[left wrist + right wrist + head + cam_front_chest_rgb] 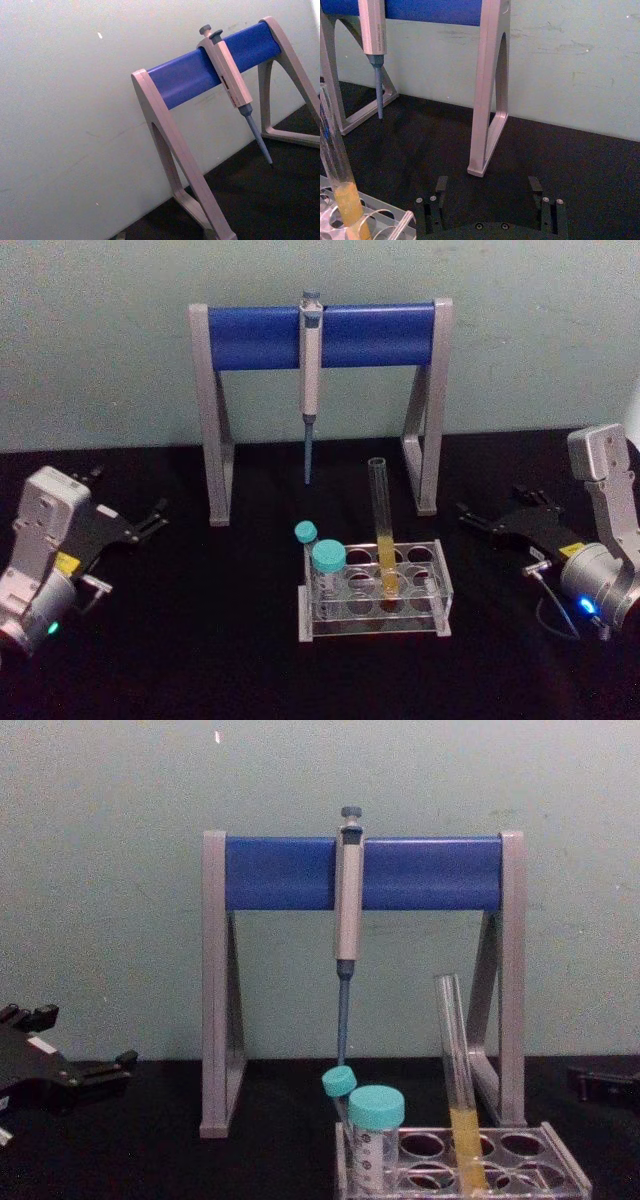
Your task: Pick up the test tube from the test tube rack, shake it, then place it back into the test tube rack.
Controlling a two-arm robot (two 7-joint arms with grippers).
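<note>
Head view: the test tube (382, 525) stands near upright in a hole of the test tube rack (375, 592), middle column, yellow liquid in its lower part. Two teal-capped tubes (327, 562) occupy the rack's left end. The left gripper (150, 521) hovers low over the black table (200, 640) well to the left of the rack; its fingers look slightly apart, holding nothing. The right gripper (478, 516) lies to the right of the rack, fingertips aimed leftward toward the tube, and looks the nearer of the two.

Left wrist view: the pipette stand (200, 100) with the pipette (232, 80) hanging from its blue bar.

Right wrist view: the right gripper's two fingers (440, 187) stand wide apart and empty. The tube leans at the frame's edge beside them, not between them, its long axis running roughly vertical.

Chest view: the tube rises from the rack, its open top well above the capped tubes. The left gripper sits low at the left edge.

Judgement: the right arm is better placed, with a sideways approach across the tube's vertical axis, above the rack's top plate.
</note>
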